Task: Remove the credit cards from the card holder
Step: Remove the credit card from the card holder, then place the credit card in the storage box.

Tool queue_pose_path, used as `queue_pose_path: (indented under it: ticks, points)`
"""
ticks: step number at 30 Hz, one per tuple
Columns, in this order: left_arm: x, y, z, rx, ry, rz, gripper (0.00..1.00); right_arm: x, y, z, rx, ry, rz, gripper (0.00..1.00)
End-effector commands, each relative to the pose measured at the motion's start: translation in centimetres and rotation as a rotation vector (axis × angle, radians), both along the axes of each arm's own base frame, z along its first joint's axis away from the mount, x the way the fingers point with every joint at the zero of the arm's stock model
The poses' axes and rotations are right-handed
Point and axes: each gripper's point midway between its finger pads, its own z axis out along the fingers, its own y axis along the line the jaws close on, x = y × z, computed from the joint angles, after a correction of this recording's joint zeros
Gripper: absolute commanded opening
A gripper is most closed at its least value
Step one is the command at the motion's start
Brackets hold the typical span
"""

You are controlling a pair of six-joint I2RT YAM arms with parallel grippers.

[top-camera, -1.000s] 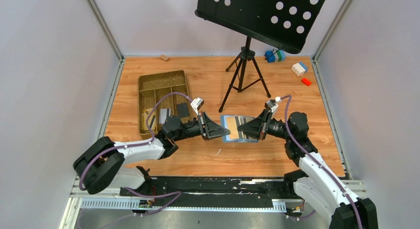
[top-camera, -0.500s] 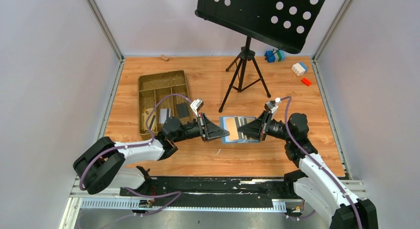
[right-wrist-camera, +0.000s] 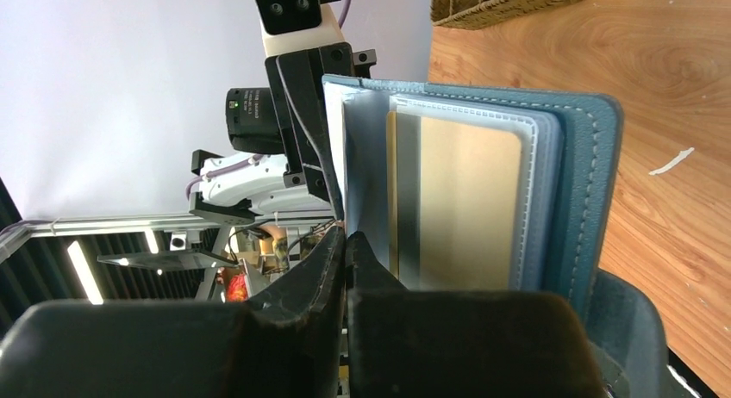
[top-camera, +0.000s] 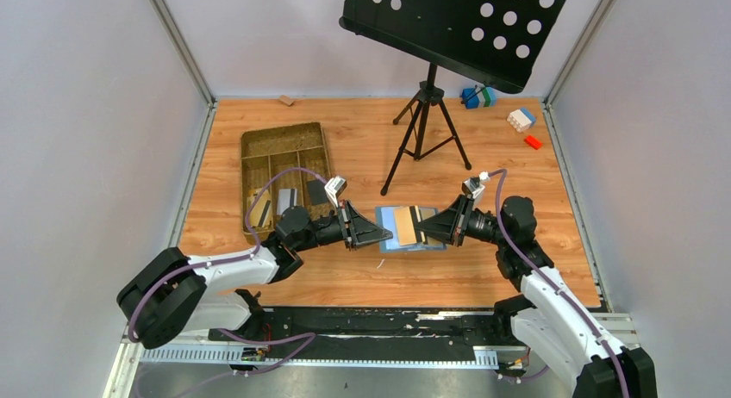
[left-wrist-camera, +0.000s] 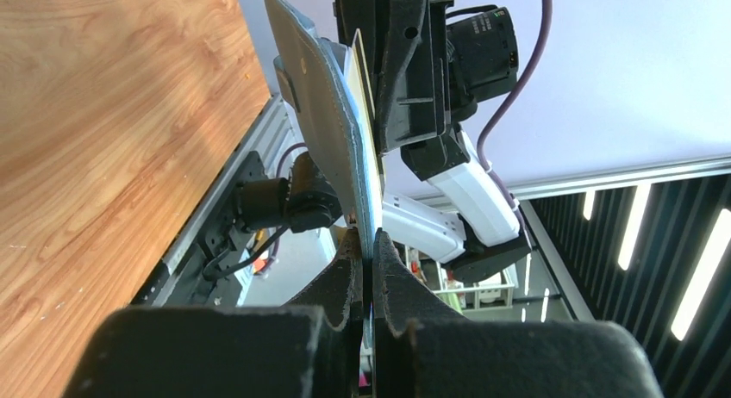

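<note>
Right gripper is pinching a card and left gripper [top-camera: 387, 235] is clamping the card holder [top-camera: 388, 218]; I'm seeing its tan card [top-camera: 405, 226] nearer right.

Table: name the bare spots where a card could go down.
Bare table: strip between holder and near edge; right of tripod, before the blocks. Crowded: centre, where left gripper clamps the holder and right gripper a card; near compartments of the tray.

You are getting bright, even overhead light across the table [top-camera: 345, 282], casting only soft shadows. In both wrist views the strip lights [left-wrist-camera: 702, 273] are glaring, and the near foreground is blurring into dark.
</note>
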Motion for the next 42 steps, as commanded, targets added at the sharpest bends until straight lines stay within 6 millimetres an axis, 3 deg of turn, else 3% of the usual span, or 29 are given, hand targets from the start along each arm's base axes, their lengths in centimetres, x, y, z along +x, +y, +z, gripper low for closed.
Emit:
queue_pose_path:
  ticks: [1, 4, 7, 9, 14, 21, 23, 27, 29, 34, 42]
  points:
    - [0.4, 0.5, 0.5, -0.004, -0.046, 0.034, 0.00, 0.1, -0.1, 1.2, -0.016, -0.067, -0.002, 0.00]
    - [0.6, 0.7, -0.9, 0.054, -0.028, 0.048, 0.00, 0.5, -0.7, 0.0, -0.154, -0.074, -0.024, 0.00]
    - [0.7, 1.2, -4.3, 0.190, 0.009, 0.066, 0.00, 1.8, -3.3, -1.3, -0.433, -0.112, -0.128, 0.00]
    - [0.5, 1.8, -7.2, 0.308, 0.027, 0.067, 0.00, 1.7, -4.3, -1.9, -0.528, -0.141, -0.139, 0.00]
    - [-0.6, 3.4, -14.0, 0.598, 0.089, -0.003, 0.00, 1.2, -4.2, -2.8, -0.520, -0.131, -0.122, 0.00]
    - [-1.2, 6.1, -18.1, 0.880, 0.081, -0.058, 0.00, 1.1, -3.8, -2.8, -0.495, -0.143, -0.104, 0.00]
    - [-1.2, 7.7, -18.5, 0.982, 0.086, -0.048, 0.11, 1.1, -3.5, -2.8, -0.479, -0.146, -0.093, 0.00]
    - [-0.9, 8.5, -16.4, 1.024, 0.038, -0.037, 0.55, 1.0, -2.7, -3.4, -0.441, -0.132, -0.063, 0.00]
    - [-0.9, 8.5, -14.7, 1.002, 0.011, -0.031, 0.65, 1.2, -2.1, -3.6, -0.418, -0.123, -0.055, 0.00]
    - [-0.7, 7.8, -9.8, 0.878, -0.073, 0.003, 0.69, 1.5, 0.0, -3.1, -0.373, -0.131, -0.017, 0.00]
    - [-0.7, 4.2, -1.4, 0.416, -0.159, 0.074, 0.64, 0.7, 4.1, 0.1, -0.272, -0.180, 0.093, 0.00]
